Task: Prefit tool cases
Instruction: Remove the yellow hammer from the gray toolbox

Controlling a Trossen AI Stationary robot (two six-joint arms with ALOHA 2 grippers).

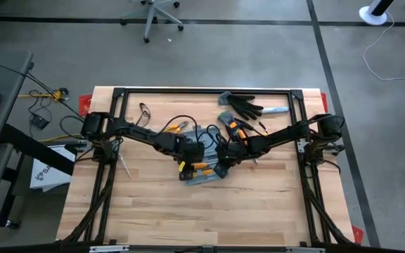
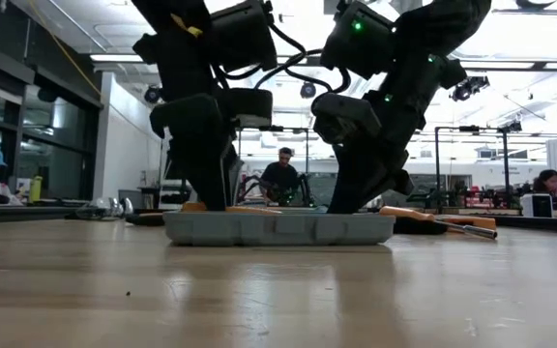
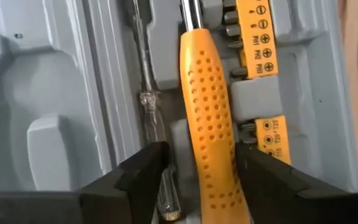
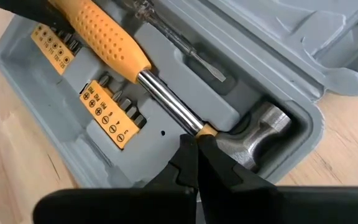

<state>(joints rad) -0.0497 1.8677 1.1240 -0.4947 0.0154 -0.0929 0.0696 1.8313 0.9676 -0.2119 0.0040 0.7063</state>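
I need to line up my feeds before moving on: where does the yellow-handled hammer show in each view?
High: hammer at table centre, between both grippers.
Low: handle just above the tool case wall, at the left gripper.
Left wrist: yellow handle between the open left gripper fingers.
Right wrist: handle upper left, head beside the shut right gripper.
Shared landmark: yellow bit holders.

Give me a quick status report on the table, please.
Left gripper open, straddling yellow-handled hammer. Right gripper shut at hammer's neck. Grey-blue plastic case open. Nothing blocking.

Hammer and screwdriver side by side in tool case.
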